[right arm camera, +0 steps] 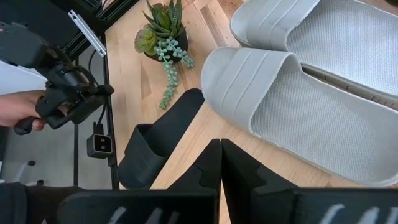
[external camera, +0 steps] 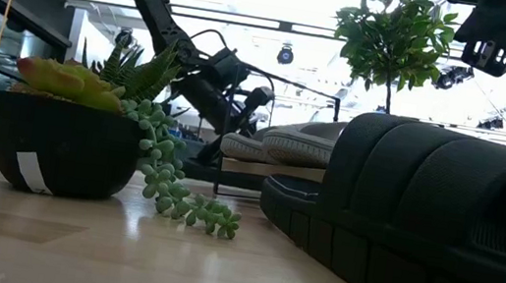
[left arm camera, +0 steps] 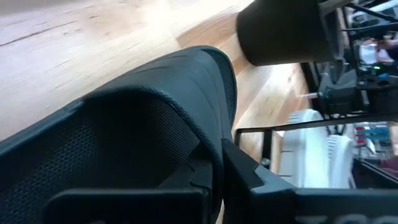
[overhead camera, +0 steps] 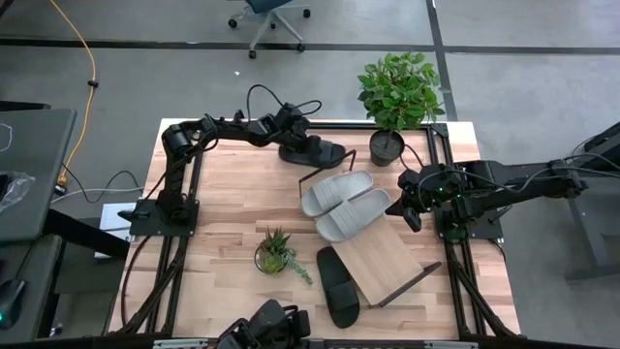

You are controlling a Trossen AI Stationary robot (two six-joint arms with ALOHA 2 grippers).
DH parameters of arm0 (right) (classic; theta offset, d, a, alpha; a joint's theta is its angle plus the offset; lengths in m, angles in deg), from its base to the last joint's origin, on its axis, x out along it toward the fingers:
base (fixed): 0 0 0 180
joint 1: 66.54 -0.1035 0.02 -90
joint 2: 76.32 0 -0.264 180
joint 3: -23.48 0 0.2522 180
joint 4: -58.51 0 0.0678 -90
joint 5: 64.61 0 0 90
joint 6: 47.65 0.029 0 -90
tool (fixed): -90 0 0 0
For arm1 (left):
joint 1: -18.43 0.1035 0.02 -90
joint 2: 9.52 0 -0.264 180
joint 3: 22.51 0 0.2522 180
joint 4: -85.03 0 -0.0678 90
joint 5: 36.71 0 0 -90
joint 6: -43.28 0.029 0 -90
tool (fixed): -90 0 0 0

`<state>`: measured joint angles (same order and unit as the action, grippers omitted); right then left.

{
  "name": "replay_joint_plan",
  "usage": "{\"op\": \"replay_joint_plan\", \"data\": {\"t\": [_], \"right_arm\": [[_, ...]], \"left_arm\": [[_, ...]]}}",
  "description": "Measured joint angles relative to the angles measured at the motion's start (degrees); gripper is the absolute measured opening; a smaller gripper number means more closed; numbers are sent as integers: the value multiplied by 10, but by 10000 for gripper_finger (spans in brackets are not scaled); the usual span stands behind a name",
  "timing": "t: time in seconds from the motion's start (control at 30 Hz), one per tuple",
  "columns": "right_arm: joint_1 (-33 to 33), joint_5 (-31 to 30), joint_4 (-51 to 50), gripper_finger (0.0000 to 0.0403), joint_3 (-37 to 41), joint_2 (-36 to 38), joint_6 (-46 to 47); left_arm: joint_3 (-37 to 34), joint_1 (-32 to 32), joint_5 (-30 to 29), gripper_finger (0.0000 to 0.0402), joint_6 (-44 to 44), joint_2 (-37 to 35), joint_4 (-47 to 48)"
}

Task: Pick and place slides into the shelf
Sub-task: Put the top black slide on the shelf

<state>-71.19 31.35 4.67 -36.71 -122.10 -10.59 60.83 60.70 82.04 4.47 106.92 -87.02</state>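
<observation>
While the left pincer [overhead camera: 312, 147] grips a black slide [overhead camera: 315, 151] at upper centre, the right pincer [overhead camera: 407, 215] (fingers together, holding nothing) hovers beside two grey slides [overhead camera: 341, 202] on the shelf [overhead camera: 387, 260].

A small succulent [overhead camera: 277, 252] in a dark round bowl sits on the wooden surface [overhead camera: 228, 204] at about seven o'clock from its centre, its beaded strands trailing over the rim onto the wood. A leafy green plant [overhead camera: 399, 92] in a black pot stands near the far edge at about one o'clock. Beyond the surface, on the grey floor, an office chair's wheeled base [overhead camera: 269, 17] shows at twelve o'clock and a yellow cable [overhead camera: 89, 73] runs at ten o'clock.
</observation>
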Motion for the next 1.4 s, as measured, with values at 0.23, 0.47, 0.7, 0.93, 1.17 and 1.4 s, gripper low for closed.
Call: {"op": "replay_joint_plan", "data": {"t": [0.23, 0.47, 0.7, 0.93, 1.17, 1.4], "right_arm": [[0, 0, 0, 0, 0, 0, 0], [0, 1, 0, 0, 0, 0, 0], [0, 3, 0, 0, 0, 0, 2], [0, 10, 1, 0, 0, 0, 1], [0, 46, 16, 0, 0, 0, 2], [0, 104, 21, 0, 0, 0, 26]], "left_arm": [[0, 1, 19, 3, 14, -18, -7], [0, 13, -24, 2, 28, -74, 0], [0, 16, -60, 1, 56, -156, 0], [0, 16, -88, 1, 81, -247, 8], [1, -6, -102, 1, 141, -344, 105], [0, -89, -166, 1, 165, -421, 151]]}}
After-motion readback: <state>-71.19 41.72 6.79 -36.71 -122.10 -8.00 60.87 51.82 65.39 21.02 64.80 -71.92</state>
